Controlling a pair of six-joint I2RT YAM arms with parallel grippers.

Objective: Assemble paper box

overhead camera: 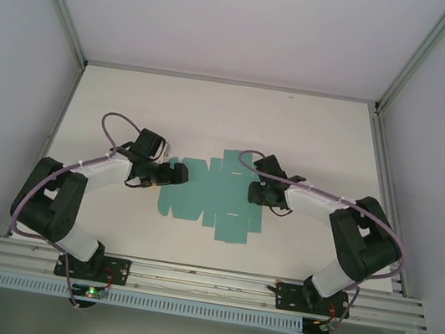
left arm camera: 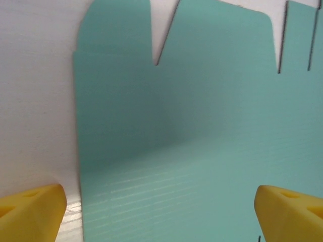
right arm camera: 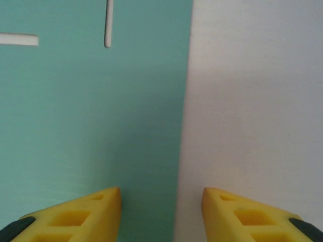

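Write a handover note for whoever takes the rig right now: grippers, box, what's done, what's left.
Grippers: the left gripper is open and empty, low at the left edge of the card, one finger over card and one over the table. The right gripper is open and empty, straddling the right edge the same way.
Box: the paper box is a flat cut sheet lying mid-table between the two grippers.
Done: both arms are positioned at the sheet; no fold is visible.
Left: grip it, fold the panels and flaps, tuck the tabs.
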